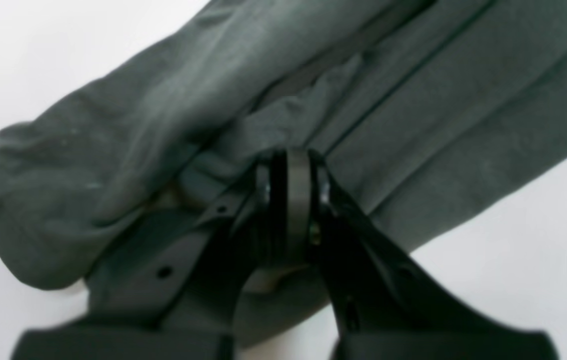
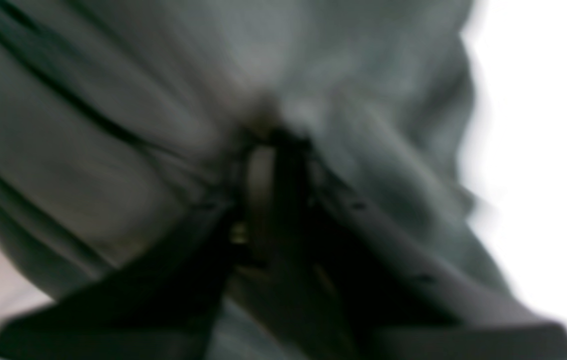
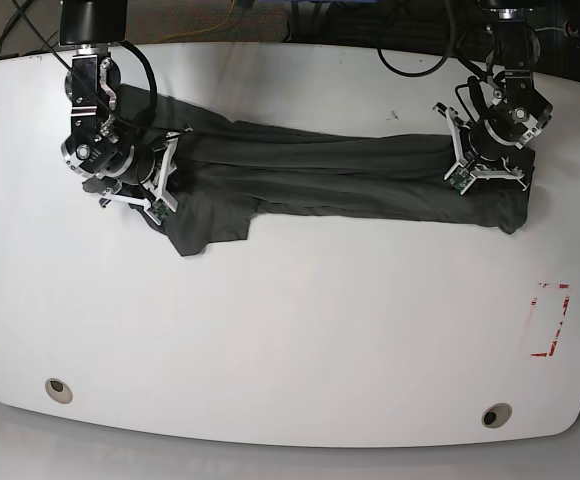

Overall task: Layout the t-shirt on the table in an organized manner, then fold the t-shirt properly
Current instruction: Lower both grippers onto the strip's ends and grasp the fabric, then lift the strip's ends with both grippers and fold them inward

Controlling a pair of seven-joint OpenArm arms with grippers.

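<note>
Two tools are engaged with the t-shirt (image 3: 320,175), one at each end of the garment. The t-shirt is stretched into a long, bunched band across the far half of the surface (image 3: 270,330), lying on it lengthwise between the arms. This placement is judged to serve the layout step: tension applied from both ends pulls the fabric out straight before it is spread flat.

The left tool (image 1: 291,165) is seen in its wrist view with the jaws pressed together on a ridge of dark cloth, so the fabric is pinched firmly. In the base view this tool (image 3: 467,165) sits at the right-hand end of the band, where the cloth comes to a blunt end.

The right tool (image 2: 268,145) is blurred in its wrist view. Its jaws stand narrow with cloth gathered at the tips, but whether the cloth is gripped or being let go cannot be told. In the base view it (image 3: 162,180) is located at the left-hand end, beside a loose flap of fabric (image 3: 210,225) that spills toward the near side.

Long creases run along the band, so the t-shirt is judged to be not yet laid out. No fold is begun. The red tape mark (image 3: 548,320) lies well apart from the garment.
</note>
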